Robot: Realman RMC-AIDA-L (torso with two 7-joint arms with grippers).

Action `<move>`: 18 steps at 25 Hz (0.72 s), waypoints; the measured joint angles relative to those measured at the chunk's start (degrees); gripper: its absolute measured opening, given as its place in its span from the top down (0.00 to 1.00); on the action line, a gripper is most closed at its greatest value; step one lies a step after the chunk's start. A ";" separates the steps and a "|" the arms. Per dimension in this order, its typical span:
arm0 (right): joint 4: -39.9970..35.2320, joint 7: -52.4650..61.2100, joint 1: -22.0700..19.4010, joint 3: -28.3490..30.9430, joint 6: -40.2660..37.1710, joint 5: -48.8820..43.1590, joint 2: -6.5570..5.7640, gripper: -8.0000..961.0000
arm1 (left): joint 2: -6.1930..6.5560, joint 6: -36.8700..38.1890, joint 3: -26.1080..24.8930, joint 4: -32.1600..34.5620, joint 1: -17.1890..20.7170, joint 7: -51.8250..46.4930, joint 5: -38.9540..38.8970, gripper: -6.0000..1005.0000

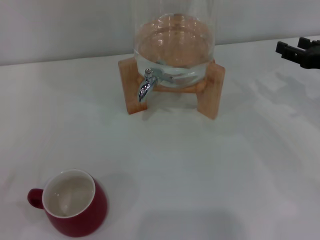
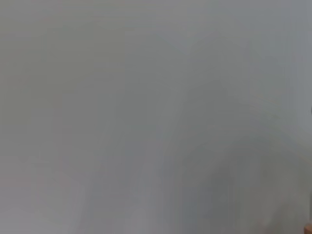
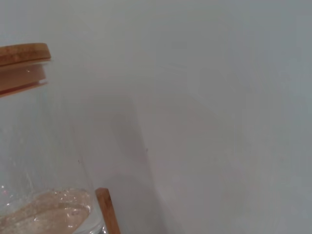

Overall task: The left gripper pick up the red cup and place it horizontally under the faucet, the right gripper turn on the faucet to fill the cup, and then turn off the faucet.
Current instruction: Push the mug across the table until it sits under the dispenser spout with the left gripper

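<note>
The red cup [image 1: 75, 210] stands upright near the table's front left, its white inside facing up and its small handle pointing left. No gripper is near it. The chrome faucet [image 1: 145, 85] juts from the front of the glass water jar [image 1: 175, 40] at the back centre, spout curving down, with nothing under it. My right gripper [image 1: 292, 47] shows at the far right edge, level with the jar and well to its right, its two black prongs apart and empty. My left gripper is out of view; the left wrist view shows only a blank grey surface.
The jar rests on a wooden stand [image 1: 212, 90] whose legs flank the faucet. The right wrist view shows the jar's wooden lid [image 3: 22, 53], its glass wall and one stand leg [image 3: 108, 210] against a pale wall. White tabletop lies between cup and stand.
</note>
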 joint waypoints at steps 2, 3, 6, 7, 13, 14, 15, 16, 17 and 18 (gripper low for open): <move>0.12 0.00 0.01 0.01 0.01 0.01 0.00 0.23 | 0.00 0.12 0.06 -0.73 -0.14 0.38 0.24 0.16; 0.21 0.00 0.02 0.02 0.01 0.01 0.00 0.23 | 0.00 0.15 0.08 -1.09 -0.18 0.49 0.42 0.16; 0.37 0.00 0.11 0.11 -0.02 0.02 0.00 0.23 | 0.00 0.29 0.11 -2.56 -0.28 2.38 0.73 0.16; 0.39 0.00 0.16 0.15 -0.04 0.02 0.00 0.23 | 0.00 0.33 0.12 -3.27 -0.27 3.79 0.76 0.16; 0.42 0.00 0.49 0.82 -0.01 0.03 0.00 0.23 | -0.06 1.21 0.13 -8.59 0.41 11.34 0.78 0.16; 0.42 0.00 0.55 0.88 -0.01 0.02 0.00 0.23 | -0.09 1.56 0.11 -9.49 0.51 12.05 0.79 0.16; 0.42 0.00 0.69 0.94 -0.01 -0.02 0.00 0.23 | -0.09 1.86 0.10 -10.06 0.57 12.51 0.79 0.16; 0.42 0.00 0.85 0.95 -0.02 -0.09 0.00 0.23 | -0.09 2.22 0.10 -10.78 0.61 13.04 0.80 0.16; 0.44 0.00 0.95 0.97 -0.03 -0.17 0.00 0.23 | -0.09 2.53 0.09 -11.28 0.63 13.55 0.82 0.16; 0.49 0.00 1.18 1.02 -0.04 -0.26 0.00 0.23 | -0.09 2.72 0.09 -11.68 0.63 13.85 0.85 0.16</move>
